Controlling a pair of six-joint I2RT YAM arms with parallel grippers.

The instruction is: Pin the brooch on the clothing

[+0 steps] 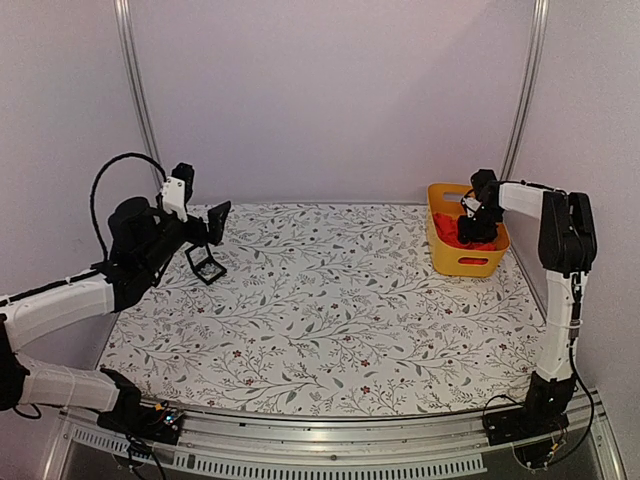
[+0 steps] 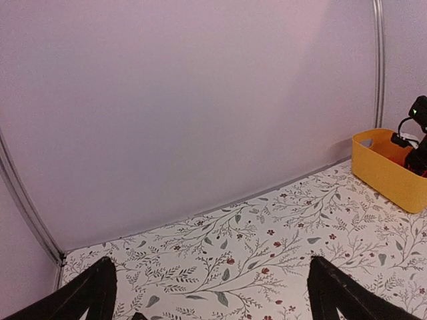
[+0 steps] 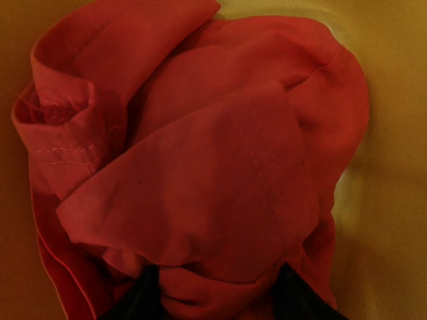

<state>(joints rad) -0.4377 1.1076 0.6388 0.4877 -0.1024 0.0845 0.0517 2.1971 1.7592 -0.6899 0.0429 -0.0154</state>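
We see the right gripper [image 1: 478, 228] lowered into the yellow plastic basket [image 1: 470, 262] at the far right corner of the table, which is covered with a white floral-patterned cloth [image 1: 330, 320]. The crumpled bright red-orange T-shirt [image 3: 213, 173] lies inside that basket. In the right wrist view, the black fingers [image 3: 143, 300] stand partly apart astride a bulging fold of the shirt; we cannot tell whether they pinch it. The left gripper [image 1: 206, 232] hangs at the far left, jaws spread wide and holding nothing, just above a small black square box [image 1: 207, 266]. We cannot make out the brooch.
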